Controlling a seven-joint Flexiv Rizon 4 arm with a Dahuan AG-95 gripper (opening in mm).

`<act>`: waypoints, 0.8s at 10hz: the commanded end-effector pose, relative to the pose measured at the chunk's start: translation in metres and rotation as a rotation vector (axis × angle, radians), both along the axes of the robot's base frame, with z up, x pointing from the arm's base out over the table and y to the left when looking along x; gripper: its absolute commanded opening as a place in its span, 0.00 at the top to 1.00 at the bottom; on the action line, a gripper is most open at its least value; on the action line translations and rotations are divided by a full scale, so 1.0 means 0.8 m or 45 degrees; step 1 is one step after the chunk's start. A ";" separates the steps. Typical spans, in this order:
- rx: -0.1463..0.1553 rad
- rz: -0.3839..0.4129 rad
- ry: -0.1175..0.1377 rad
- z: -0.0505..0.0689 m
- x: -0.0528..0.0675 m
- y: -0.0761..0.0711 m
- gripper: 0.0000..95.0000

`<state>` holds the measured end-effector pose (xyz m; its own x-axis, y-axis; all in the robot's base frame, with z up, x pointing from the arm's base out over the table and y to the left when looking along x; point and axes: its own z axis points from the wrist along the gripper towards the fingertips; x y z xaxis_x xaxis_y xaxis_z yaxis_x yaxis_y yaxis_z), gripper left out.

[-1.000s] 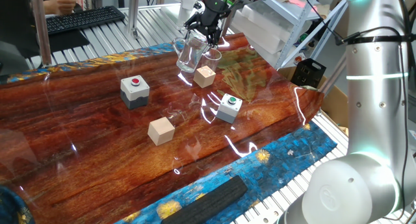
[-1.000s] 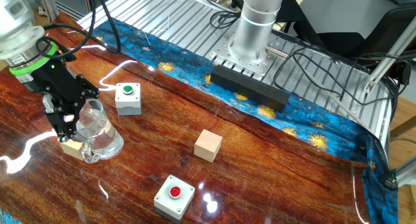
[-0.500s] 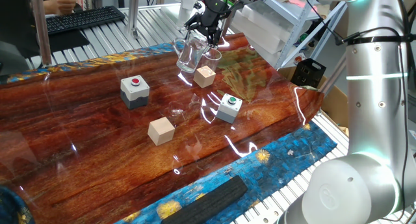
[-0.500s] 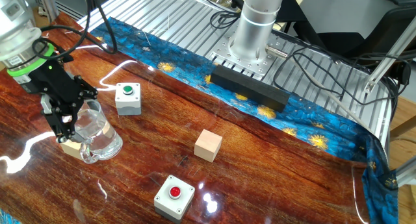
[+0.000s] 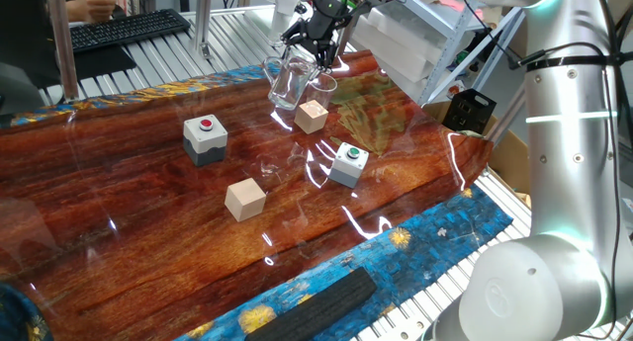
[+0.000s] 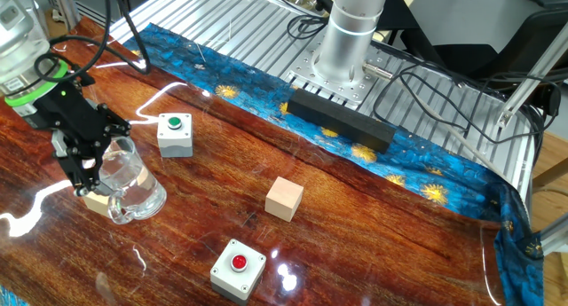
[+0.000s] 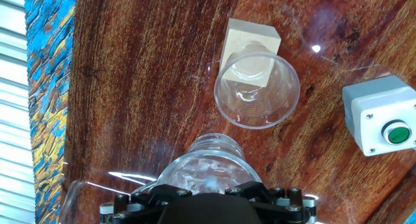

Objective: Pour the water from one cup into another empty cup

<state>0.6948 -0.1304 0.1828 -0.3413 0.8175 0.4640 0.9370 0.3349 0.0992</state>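
- Pincer (image 6: 89, 168) clamped on glass mug (image 6: 124, 177), upper left of frame.
- Mug: rigid, slick, fragile; grip body w/ firm squeeze.
- Empty cup (image 7: 257, 89) light, tips easily.

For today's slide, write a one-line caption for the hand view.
Claw holding the glass mug above the small clear cup, which stands on a wooden cube.

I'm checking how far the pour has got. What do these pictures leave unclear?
- Hand view: gripper cut off by the bottom edge; fingertips unseen.
- Fixed views: water in the clear handled glass mug is too faint to gauge.
- Small clear handleless cup: contents indiscernible; wooden cube shows through it.
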 end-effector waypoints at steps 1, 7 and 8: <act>0.003 0.002 -0.003 0.000 -0.001 0.001 1.00; 0.045 -0.018 0.008 0.000 -0.001 0.000 1.00; 0.049 -0.022 0.011 0.000 -0.001 0.000 1.00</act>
<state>0.6942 -0.1309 0.1822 -0.3228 0.8040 0.4994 0.9436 0.3148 0.1030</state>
